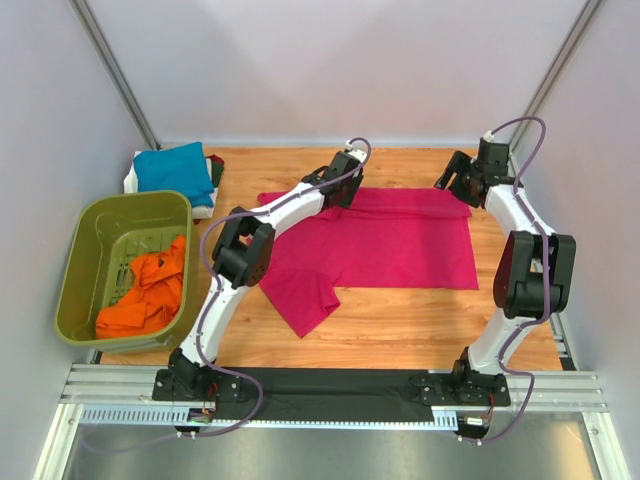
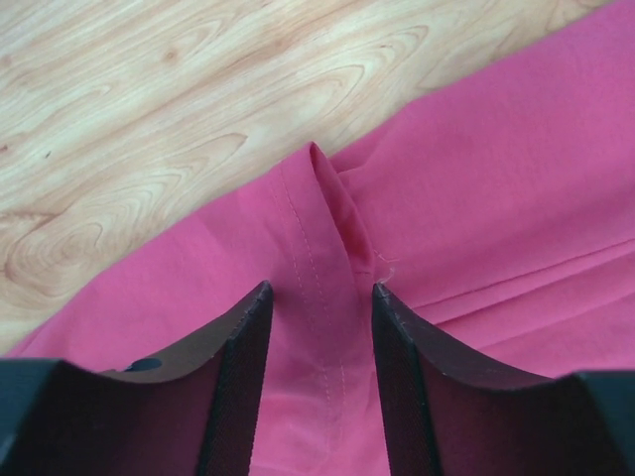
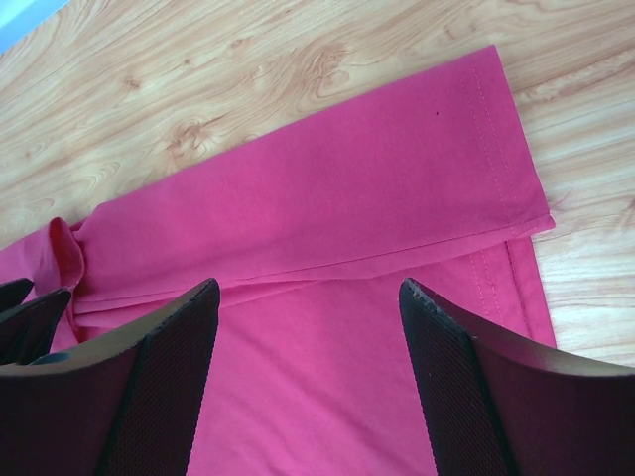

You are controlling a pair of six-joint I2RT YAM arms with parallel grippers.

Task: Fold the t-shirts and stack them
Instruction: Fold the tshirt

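The left gripper (image 2: 319, 297) is straddling a pinched-up ridge of the magenta t-shirt (image 1: 400, 245) at the shirt's 11 o'clock edge, its jaws partly apart. The right gripper (image 3: 308, 293) is hanging wide open over the shirt's folded 1 o'clock corner. The shirt is lying spread across the middle of the wooden table (image 1: 420, 320), with orange t-shirts (image 1: 150, 290) sitting in the olive basket (image 1: 100, 215) at 9 o'clock.

The left arm (image 1: 290, 205) hides the far-left corner of the magenta t-shirt (image 1: 390, 245); layers beneath the teal t-shirt (image 1: 172, 165) indistinct; orange t-shirts (image 1: 150, 290) uncountable.
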